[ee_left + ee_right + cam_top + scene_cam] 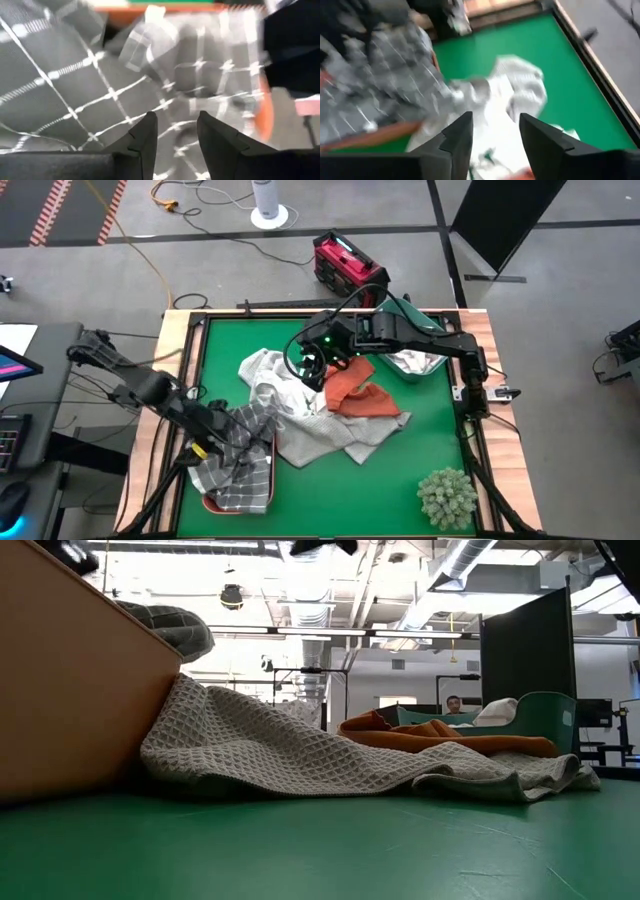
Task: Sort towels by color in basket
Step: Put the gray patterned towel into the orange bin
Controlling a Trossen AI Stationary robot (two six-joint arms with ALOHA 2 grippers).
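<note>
Both my arms over the towel heap, no writing legible anywhere.

My left arm stretches in from the table's left edge; my left gripper hangs, fingers parted with nothing between them, over the grey checked towel in the orange tray by the front-left corner. My right arm bends in from the right edge; my right gripper, fingers spread and empty, hovers above the white towels, beside the rust-orange towel mid-table.

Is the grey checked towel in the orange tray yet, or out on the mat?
Mostly in. The grey checked towel lies bunched in the orange tray, with the left gripper over it.
</note>
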